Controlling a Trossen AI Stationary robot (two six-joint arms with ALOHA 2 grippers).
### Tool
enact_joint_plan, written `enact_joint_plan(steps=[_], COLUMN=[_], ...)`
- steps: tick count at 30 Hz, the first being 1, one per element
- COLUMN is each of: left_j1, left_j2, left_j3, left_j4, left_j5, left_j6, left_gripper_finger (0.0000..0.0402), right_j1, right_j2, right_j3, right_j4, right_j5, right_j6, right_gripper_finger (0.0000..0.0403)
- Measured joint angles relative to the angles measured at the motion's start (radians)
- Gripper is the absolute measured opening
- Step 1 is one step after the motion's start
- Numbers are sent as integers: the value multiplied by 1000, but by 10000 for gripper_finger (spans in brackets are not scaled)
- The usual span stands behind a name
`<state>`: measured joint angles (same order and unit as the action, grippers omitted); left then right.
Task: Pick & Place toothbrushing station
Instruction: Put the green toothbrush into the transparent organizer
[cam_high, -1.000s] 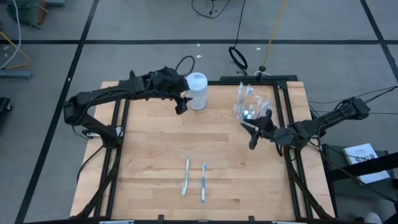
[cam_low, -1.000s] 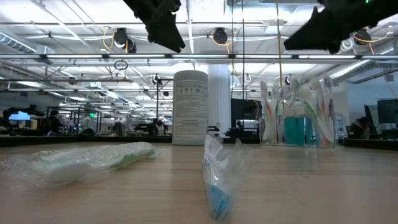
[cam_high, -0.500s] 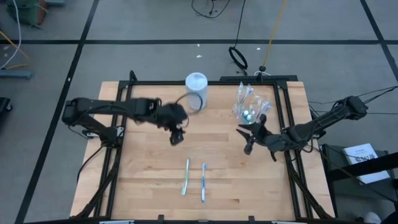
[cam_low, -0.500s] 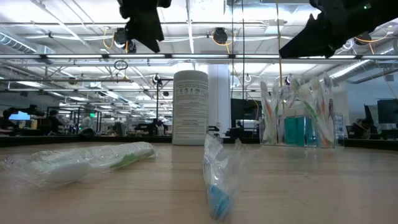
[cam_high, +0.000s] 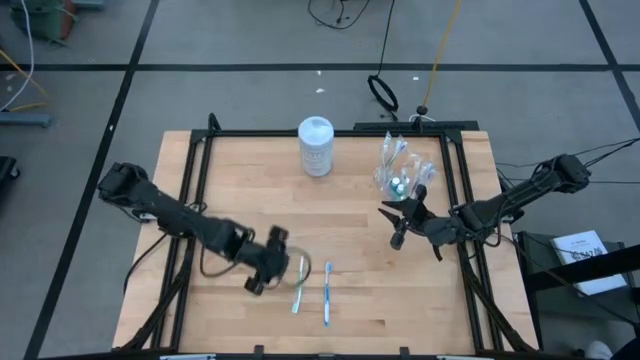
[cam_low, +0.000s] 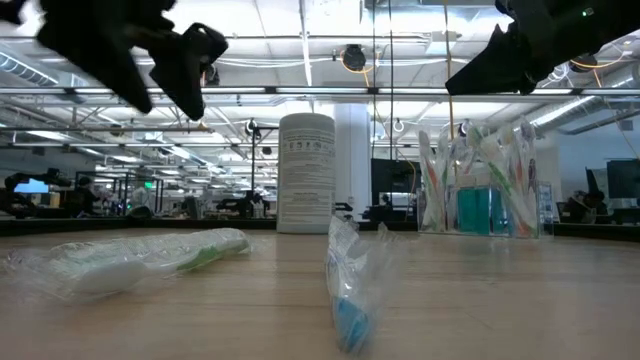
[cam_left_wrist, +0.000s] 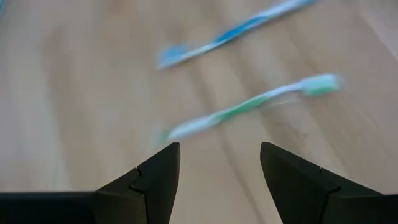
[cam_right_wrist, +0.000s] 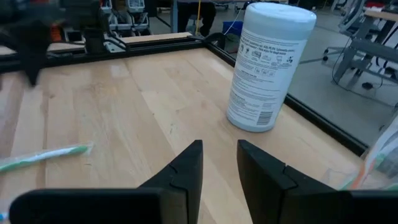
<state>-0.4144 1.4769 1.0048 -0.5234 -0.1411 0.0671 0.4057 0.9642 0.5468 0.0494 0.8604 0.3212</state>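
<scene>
Two wrapped toothbrushes lie flat near the table's front edge: a green one (cam_high: 299, 283) (cam_left_wrist: 249, 106) and a blue one (cam_high: 327, 292) (cam_left_wrist: 230, 37). My left gripper (cam_high: 272, 268) (cam_left_wrist: 221, 155) hangs open above the table just left of the green one, tipped down toward it, touching nothing. A clear cup (cam_high: 398, 166) (cam_low: 478, 190) holding several toothbrushes and something teal stands at the far right. My right gripper (cam_high: 403, 224) (cam_right_wrist: 219, 149) hovers in front of the cup, open by a narrow gap, with nothing between its fingers.
A tall white canister (cam_high: 316, 146) (cam_right_wrist: 267, 68) stands at the far middle of the table. A black frame (cam_high: 190, 200) runs along the table's left, right and far sides. Bare wood lies between the canister and the two toothbrushes.
My left gripper has swung from beside the canister at the far edge toward the near edge and downward, ending just left of the two lying toothbrushes, still open. My right gripper has edged slightly toward the near edge. The toothbrushes, cup and canister have not moved.
</scene>
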Motion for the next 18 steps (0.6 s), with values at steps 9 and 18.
enact_joint_plan(steps=[9, 18], left_j1=[-93, 5], left_j2=[123, 296], left_j3=[-68, 45], left_j4=[298, 272], left_j5=[1, 168], left_j6=[502, 473], left_gripper_finger=[227, 227], right_j1=[0, -99], right_j2=[0, 0], right_j3=[0, 0], right_j4=[11, 225], right_j5=[5, 6], right_j6=[30, -272], right_gripper_finger=[89, 89])
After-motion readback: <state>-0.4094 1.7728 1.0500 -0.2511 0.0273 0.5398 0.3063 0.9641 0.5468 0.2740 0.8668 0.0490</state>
